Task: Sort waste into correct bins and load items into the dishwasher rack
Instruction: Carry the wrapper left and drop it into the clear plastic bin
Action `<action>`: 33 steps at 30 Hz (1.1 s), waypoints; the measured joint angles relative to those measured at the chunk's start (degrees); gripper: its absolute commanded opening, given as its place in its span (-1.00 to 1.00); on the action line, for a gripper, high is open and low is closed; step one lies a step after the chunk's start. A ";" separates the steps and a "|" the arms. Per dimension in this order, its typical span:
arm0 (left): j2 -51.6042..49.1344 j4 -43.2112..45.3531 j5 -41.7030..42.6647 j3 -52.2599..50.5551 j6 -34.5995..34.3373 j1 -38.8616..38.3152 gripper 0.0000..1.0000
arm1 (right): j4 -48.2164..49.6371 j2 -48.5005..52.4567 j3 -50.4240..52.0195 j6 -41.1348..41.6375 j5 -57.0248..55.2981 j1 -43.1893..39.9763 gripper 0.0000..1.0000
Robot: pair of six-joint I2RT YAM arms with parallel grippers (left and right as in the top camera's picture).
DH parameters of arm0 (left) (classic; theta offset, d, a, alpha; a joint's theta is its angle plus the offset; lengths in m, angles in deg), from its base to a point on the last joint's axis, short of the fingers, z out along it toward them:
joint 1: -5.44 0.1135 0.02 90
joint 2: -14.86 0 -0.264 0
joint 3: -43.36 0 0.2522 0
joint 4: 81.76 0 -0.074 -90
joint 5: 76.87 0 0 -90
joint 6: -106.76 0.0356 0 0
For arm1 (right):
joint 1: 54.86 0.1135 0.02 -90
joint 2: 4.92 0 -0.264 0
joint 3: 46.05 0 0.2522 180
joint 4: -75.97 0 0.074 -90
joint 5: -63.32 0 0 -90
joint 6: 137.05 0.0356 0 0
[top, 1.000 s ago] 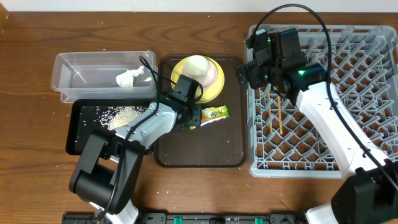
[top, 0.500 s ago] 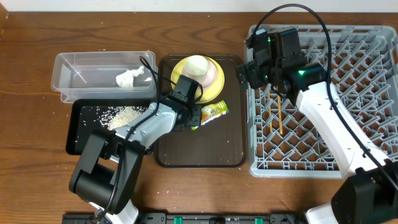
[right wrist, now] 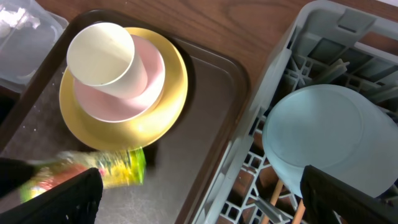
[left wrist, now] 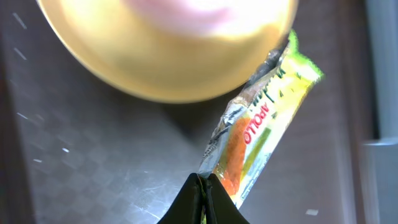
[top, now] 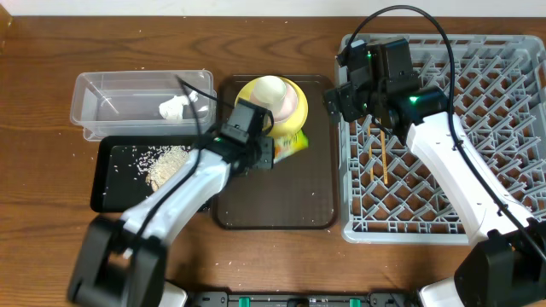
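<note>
My left gripper [top: 266, 153] is shut on one end of the yellow-green snack wrapper [top: 290, 144] and holds it off the brown serving tray [top: 281, 205], beside the yellow plate [top: 297, 119]. In the left wrist view the fingers [left wrist: 202, 186] pinch the wrapper [left wrist: 261, 137]. On the plate sits a whitish-pink bowl [right wrist: 146, 81] with the white cup [right wrist: 99, 53] in it. My right gripper [right wrist: 200, 180] is open and empty over the back-left corner of the grey rack [top: 503, 128], above the light blue bowl [right wrist: 323, 137]. Two chopsticks [top: 384, 158] lie in the rack.
The clear tub [top: 111, 94] at the back left holds the crumpled tissue [top: 175, 107]. The black tray [top: 111, 192] in front of it holds rice [top: 162, 159]. A few grains lie on the wooden table around them.
My left gripper has lifted the wrapper off the brown tray and carried it back towards the plate; the left arm has risen. The right arm has not moved.
</note>
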 measured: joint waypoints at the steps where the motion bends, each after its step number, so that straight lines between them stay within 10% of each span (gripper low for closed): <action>1: 2.49 0.00 -0.35 0.00 0.00 0.07 -0.88 | 0.00 0.00 0.00 0.00 -0.02 0.00 0.98; 13: 16.17 0.74 -18.88 0.00 0.02 7.76 -0.88 | 0.02 0.00 0.00 -0.02 0.00 0.00 0.98; 33: 6.69 9.35 -25.44 0.00 0.02 29.22 -0.88 | 0.00 0.00 0.00 0.00 0.00 0.00 0.98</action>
